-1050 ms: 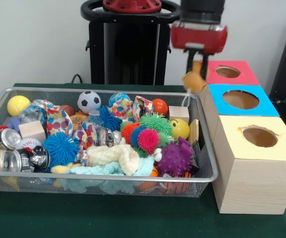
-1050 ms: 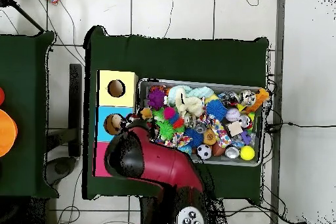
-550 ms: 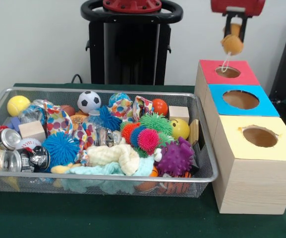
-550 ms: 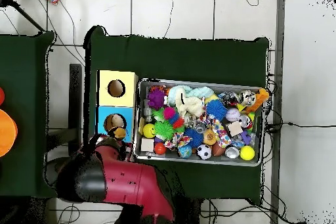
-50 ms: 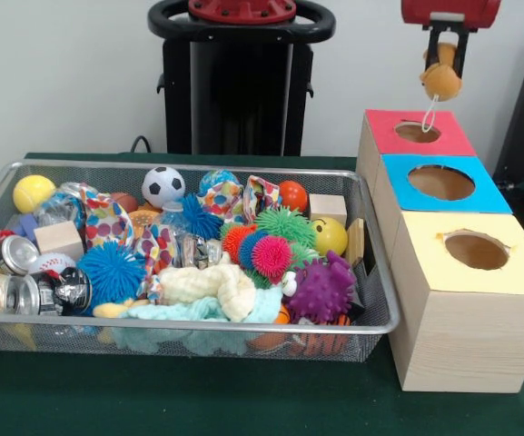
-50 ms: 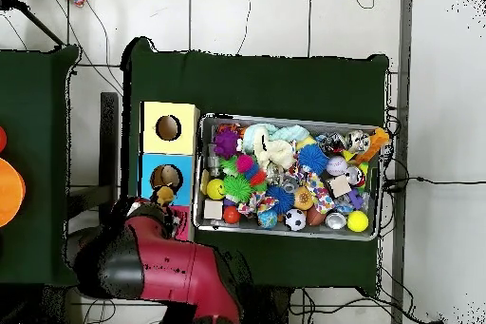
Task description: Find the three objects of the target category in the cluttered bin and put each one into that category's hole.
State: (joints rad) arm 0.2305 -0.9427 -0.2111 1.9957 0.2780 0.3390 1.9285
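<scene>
Your gripper (image 5: 443, 64) is closed on a small tan plush toy (image 5: 441, 82), holding it in the air. The toy hangs near the round hole in the red box (image 5: 386, 124), with a thin white string dangling from it toward that hole. The overhead view shows the same tan toy (image 6: 164, 193) at the end of the red arm (image 6: 171, 268), near the seam between the blue and red boxes.

In front of the red box you have the blue box (image 5: 484, 188) and then the yellow box (image 5: 516, 272), all three in a row and touching. Beside them sits the wire bin (image 5: 189, 325), packed with spiky balls, a soccer ball (image 5: 163, 185), cans, wooden blocks and cloth.
</scene>
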